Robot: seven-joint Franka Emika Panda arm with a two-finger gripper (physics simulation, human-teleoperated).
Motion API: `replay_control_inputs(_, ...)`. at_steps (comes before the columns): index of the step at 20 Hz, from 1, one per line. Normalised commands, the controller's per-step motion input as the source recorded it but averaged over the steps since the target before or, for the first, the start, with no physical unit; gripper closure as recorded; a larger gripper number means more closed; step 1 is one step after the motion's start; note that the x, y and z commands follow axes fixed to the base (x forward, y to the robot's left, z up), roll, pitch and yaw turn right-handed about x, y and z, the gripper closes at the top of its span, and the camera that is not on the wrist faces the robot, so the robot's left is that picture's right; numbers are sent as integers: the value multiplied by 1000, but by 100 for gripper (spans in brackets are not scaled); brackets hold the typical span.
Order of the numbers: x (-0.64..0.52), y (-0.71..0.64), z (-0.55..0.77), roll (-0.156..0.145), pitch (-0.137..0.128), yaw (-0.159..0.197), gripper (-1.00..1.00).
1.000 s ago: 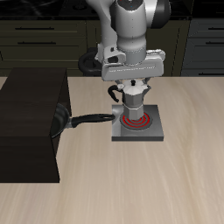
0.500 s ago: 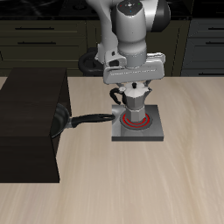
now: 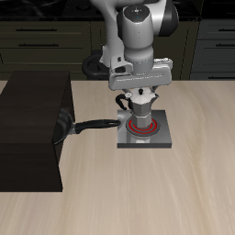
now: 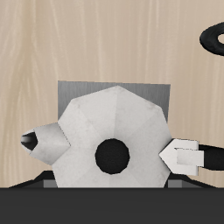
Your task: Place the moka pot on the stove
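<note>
My claw point(image 3: 140, 95) hangs straight down over the pot point(image 3: 139, 115), fingers to either side of its top; from the wrist view the fingers point(image 4: 185, 156) show beside the pot's point(image 4: 112, 138) faceted lid, one tip close to the spout side, the other near the opposite edge; whether a pad touches the lid, and whether I have hold of the pot, I cannot tell

The pot stands upright on the stove point(image 3: 160, 139), its base inside the red coil point(image 3: 147, 129); its black handle point(image 3: 118, 99) points toward the pan; the black knob point(image 4: 112, 155) on the lid sits nearly centred beneath me, and the stove's point(image 4: 74, 90) grey plate shows behind the pot on the light wood table point(image 4: 105, 39)

The pan point(image 3: 64, 125) lies beside the stove, its long handle point(image 3: 95, 126) reaching to the plate's edge; the pan's body is against the dark cabinet point(image 3: 30, 133), which stands on the table point(image 3: 147, 193) well apart from the pot
</note>
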Motion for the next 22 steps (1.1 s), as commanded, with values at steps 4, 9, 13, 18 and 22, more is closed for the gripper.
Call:
replay_control_inputs(4,-125,-21,5,4,3,5,100)
replay_control_inputs(9,-69,-63,22,-15,-25,19,100)
replay_control_inputs(13,24,-86,-70,-16,25,-19,100)
replay_control_inputs(18,27,6,-85,-1,3,8,100)
replay_control_inputs(22,16,35,-136,0,27,-4,100)
